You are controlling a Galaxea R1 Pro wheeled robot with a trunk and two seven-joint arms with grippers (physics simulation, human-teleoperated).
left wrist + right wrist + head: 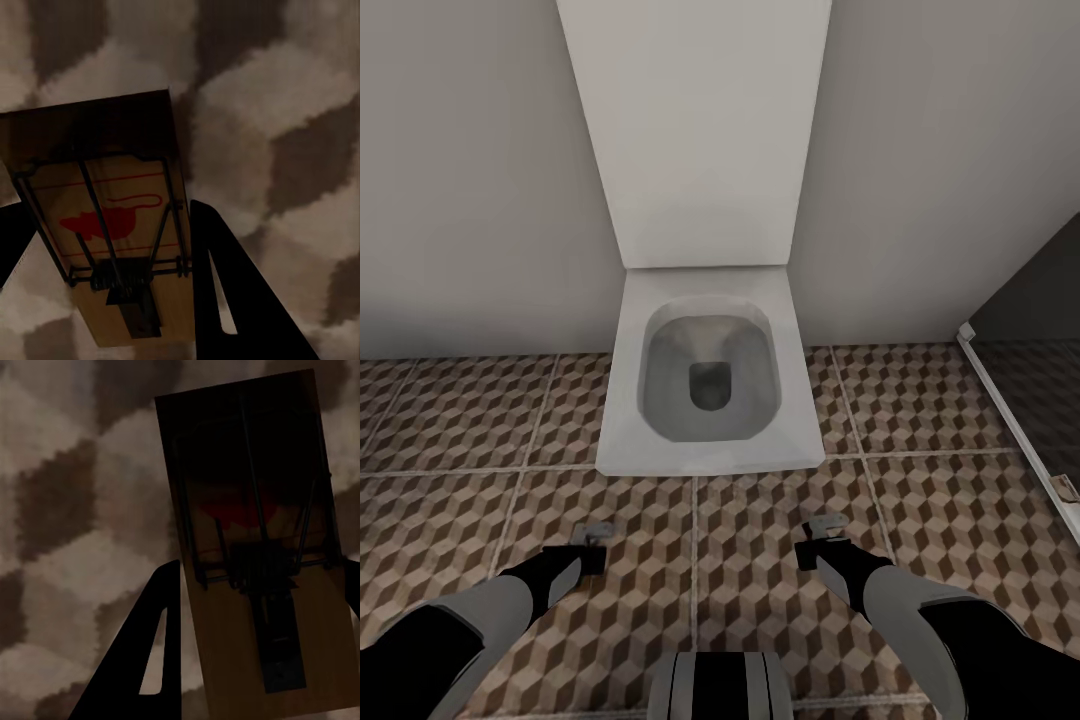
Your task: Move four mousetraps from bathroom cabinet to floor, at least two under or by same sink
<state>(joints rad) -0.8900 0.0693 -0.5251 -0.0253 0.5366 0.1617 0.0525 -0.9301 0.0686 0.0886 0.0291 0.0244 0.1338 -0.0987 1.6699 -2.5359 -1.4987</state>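
From the head camera both arms reach forward and low over the floor [450, 420] in front of a white toilet [710, 380], the left gripper [592, 535] and right gripper [822, 532] level with each other, and no sink to aim for. The left wrist camera shows what the head cannot: a trap [112, 225] clamped between the left fingers [240, 300], its long axis running out along them over the tiles. The right wrist camera shows a second trap [259, 555] clamped likewise in the right fingers [142, 660], so I judge both must be carried to the sink before release.

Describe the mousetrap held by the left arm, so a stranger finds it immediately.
Start at the white toilet; over the cube-patterned floor before it, find the left end effector. It grips a tan mousetrap, with a red mouse mark fully lit, unlike the right one's shadowed mark.
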